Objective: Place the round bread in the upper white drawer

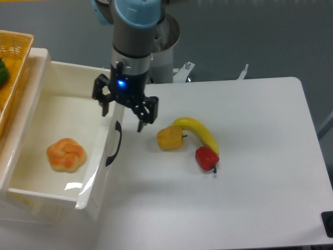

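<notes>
Although the arm hangs close by, your task looks essentially done: the small round knotted bun with the golden-orange top [66, 154] lies on the floor of the large glossy cream-white plastic drawer [31, 195] at the left of the frame, apart from its walls and touched by nothing. Your black two-finger gripper [123, 107] hovers over the drawer's front wall, just above the black curved handle [114, 143], with its fingers spread wide and nothing between them. A blue light glows on the wrist above it. To the right of centre, a yellow pepper [169, 138], a yellow banana [200, 133] and a red pepper [206, 157] sit clustered on the white table [250, 187]. A woven yellow basket [11, 62] shows at the upper left edge. What remains, by my reading, is only to pull the arm clear.
</notes>
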`<state>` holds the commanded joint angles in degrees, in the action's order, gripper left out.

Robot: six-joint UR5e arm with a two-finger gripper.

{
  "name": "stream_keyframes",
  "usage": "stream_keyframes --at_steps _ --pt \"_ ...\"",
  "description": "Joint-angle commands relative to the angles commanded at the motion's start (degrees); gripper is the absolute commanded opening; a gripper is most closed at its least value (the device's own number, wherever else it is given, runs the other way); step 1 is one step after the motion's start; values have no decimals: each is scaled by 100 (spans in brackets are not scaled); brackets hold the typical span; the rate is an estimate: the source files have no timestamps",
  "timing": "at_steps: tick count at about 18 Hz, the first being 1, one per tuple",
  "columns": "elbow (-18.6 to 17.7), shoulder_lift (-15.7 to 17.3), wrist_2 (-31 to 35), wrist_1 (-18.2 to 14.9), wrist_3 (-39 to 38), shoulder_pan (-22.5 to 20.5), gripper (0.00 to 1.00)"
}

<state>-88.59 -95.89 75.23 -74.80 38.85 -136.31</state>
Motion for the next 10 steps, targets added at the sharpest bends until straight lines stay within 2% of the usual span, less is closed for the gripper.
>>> stream_keyframes --at_steps 3,5,7,10 --pt "-9 -26 333 0 96 -132 100" --pt "-27 -70 597 -9 621 -202 100" --pt "-62 -88 660 -9 948 -299 100" --pt "-115 -184 668 9 967 -422 100"
